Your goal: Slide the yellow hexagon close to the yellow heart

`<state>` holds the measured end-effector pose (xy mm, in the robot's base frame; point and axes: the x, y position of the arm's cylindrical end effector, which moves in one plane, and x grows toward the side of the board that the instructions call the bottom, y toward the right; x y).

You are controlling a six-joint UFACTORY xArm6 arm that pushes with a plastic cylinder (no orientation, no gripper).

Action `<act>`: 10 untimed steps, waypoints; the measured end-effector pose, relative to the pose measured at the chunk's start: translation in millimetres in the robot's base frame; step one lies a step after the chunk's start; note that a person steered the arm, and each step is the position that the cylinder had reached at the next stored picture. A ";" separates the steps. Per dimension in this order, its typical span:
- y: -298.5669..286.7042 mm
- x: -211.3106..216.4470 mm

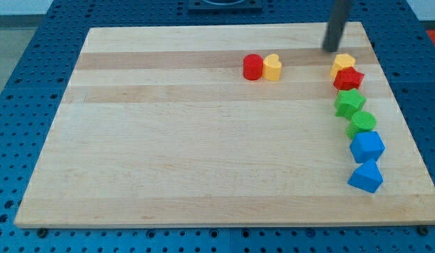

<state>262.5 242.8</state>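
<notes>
The yellow hexagon [343, 63] lies near the board's upper right, touching a red star [348, 78] just below it. The yellow heart [273, 67] lies to the view's left of it, in the upper middle, touching a red cylinder [253, 67] on its left. My tip [332, 49] is the lower end of the dark rod. It stands just above and slightly left of the yellow hexagon, a small gap from it.
Below the red star, a column runs down the right side: a green star [349, 103], a green rounded block [363, 123], a blue hexagon-like block [367, 147] and a blue triangular block [365, 176]. The wooden board [168, 140] rests on a blue perforated table.
</notes>
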 end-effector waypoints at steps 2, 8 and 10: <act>55.5 65.6; -15.9 70.5; -56.8 70.5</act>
<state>333.0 186.0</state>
